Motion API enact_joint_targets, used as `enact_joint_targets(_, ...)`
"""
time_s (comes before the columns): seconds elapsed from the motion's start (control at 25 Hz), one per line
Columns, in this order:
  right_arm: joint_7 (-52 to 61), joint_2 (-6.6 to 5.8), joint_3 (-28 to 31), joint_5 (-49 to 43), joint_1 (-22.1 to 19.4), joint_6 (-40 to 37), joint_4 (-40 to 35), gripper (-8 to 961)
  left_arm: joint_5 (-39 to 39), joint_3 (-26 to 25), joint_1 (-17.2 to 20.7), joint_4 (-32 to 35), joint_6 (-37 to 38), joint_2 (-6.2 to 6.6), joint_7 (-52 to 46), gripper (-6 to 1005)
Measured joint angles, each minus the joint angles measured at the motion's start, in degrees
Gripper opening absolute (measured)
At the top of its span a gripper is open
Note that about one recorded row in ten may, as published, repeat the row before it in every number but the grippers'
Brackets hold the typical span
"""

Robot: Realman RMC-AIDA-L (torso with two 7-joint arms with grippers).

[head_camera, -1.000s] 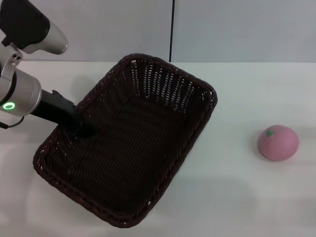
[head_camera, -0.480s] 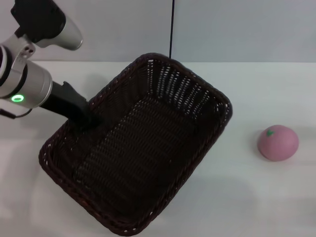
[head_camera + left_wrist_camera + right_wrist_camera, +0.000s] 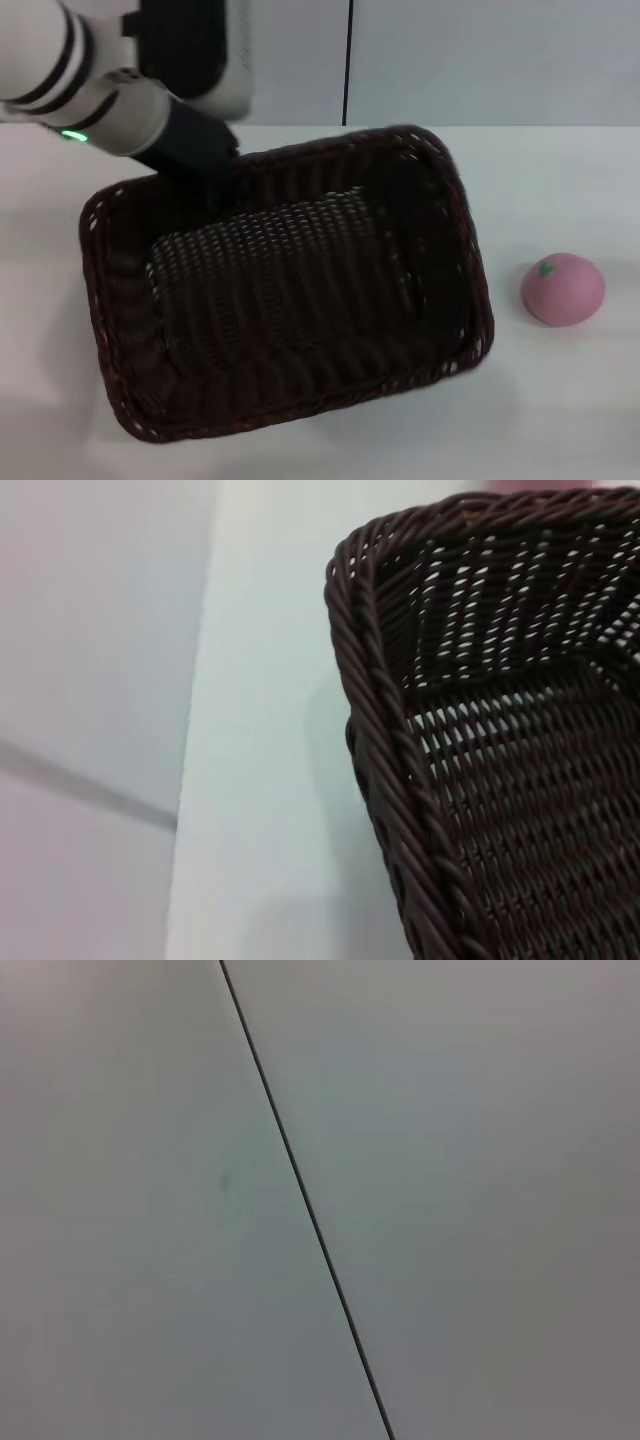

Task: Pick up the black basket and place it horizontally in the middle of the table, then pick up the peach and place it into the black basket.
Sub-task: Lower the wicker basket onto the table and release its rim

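Change: since a second ago the black basket (image 3: 290,300) has been swung from a diagonal lie to a nearly level one.
Left gripper (image 3: 205,165): placed at the basket's far rim; jaws closed on it.
Basket position: mid-table (image 3: 560,400), long side across.
Peach (image 3: 563,289): on the table, apart, to the basket's right.
Right gripper: not seen.
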Motion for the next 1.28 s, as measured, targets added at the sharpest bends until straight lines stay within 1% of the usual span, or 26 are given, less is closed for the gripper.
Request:
enact_joint_targets(0.08, 0.39, 0.00, 0.00, -0.03, -0.14, 0.05, -0.14, 708, -0.20, 1.71, -0.73, 0.14, -1.05, -0.09, 3.97, 205)
enact_joint_targets(0.12, 0.70, 0.00, 0.00, -0.05, -0.27, 0.08, -0.20, 708, -0.20, 1.71, -0.73, 0.14, -1.05, -0.09, 3.97, 201)
enact_joint_targets(0.2, 0.88, 0.00, -0.11, -0.12, -0.70, 0.02, -0.26, 708, -0.34, 4.01, -1.45, 0.20, -2.11, -0.10, 6.45, 193)
enact_joint_targets(0.24, 0.88, 0.00, -0.11, -0.12, -0.70, 0.02, -0.26, 708, -0.34, 4.01, -1.45, 0.20, -2.11, -0.10, 6.45, 193)
enact_joint_targets(0.32, 0.90, 0.00, -0.17, -0.15, -1.04, -0.14, -0.29, 708, -0.13, 6.53, -1.96, 0.21, -2.46, -0.11, 7.76, 194)
enact_joint_targets(0.36, 0.91, -0.01, -0.17, -0.16, -1.19, -0.22, -0.39, 708, -0.13, 6.53, -1.96, 0.21, -2.46, -0.11, 7.76, 194)
enact_joint_targets(0.4, 0.95, -0.04, -0.18, -0.17, -1.41, -0.32, -0.68, 708, 0.23, 8.51, -2.35, -0.33, -2.49, -0.11, 8.29, 194)
enact_joint_targets(0.76, 0.99, -0.08, -0.62, -0.28, -1.20, -0.38, -0.92, 708, 1.62, 12.09, -1.56, -0.59, -1.61, -0.11, 6.07, 177)
enact_joint_targets(0.96, 0.99, -0.09, -0.71, -0.35, -0.99, -0.47, -0.99, 709, 1.96, 12.92, -1.36, -0.56, -1.10, -0.11, 4.51, 172)
enact_joint_targets(1.28, 1.07, -0.09, -0.75, -0.41, -1.03, -0.51, -1.16, 709, 1.55, 14.13, -0.57, 0.87, -3.86, -0.10, 2.49, 173)
